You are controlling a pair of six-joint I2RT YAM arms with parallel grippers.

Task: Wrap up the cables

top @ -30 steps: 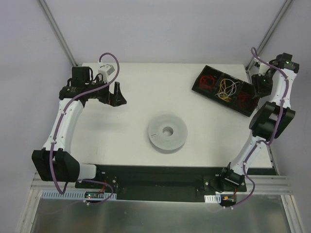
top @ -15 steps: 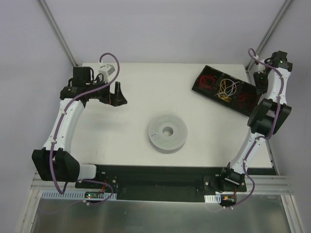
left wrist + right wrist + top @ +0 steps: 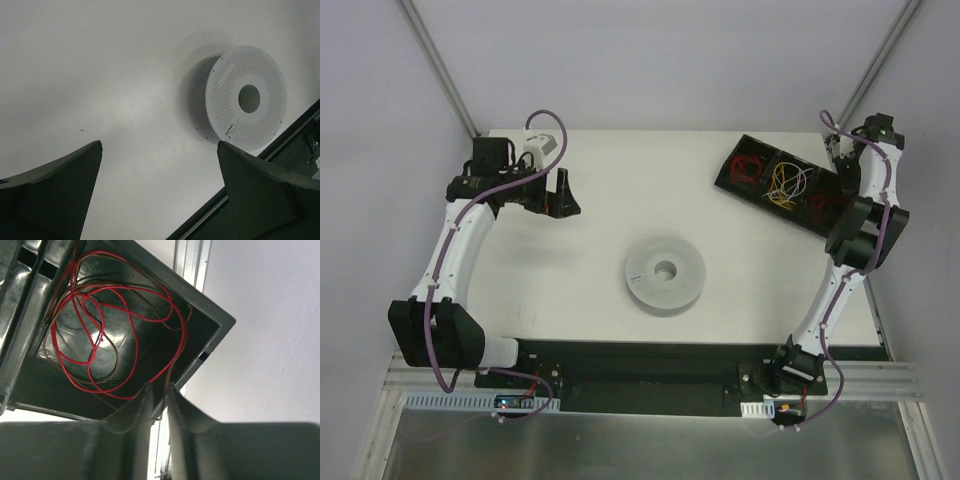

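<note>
A thin brownish-dark cable [image 3: 171, 366] runs up the wall of the black tray's end compartment [image 3: 215, 320], among red wire loops [image 3: 183, 332]. My right gripper [image 3: 159, 386] hangs over that compartment, its jaws closed to a narrow slit with the cable passing between the tips. In the top view it [image 3: 842, 168] is at the tray's right end. The grey perforated spool [image 3: 645, 275] lies flat mid-table and also shows in the left wrist view [image 3: 225, 100]. My left gripper [image 3: 160, 144] is wide open and empty above bare table, at the far left in the top view [image 3: 560, 195].
The black tray [image 3: 723, 172] at the back right holds red wires [image 3: 750, 168], yellow wires [image 3: 790, 182] and more red wires [image 3: 823, 205] in separate compartments. A dark rail [image 3: 650, 362] runs along the near table edge.
My right arm has swung its wrist and elbow leftward, closer over the tray's end compartment. The left arm and the spool have stayed put.
</note>
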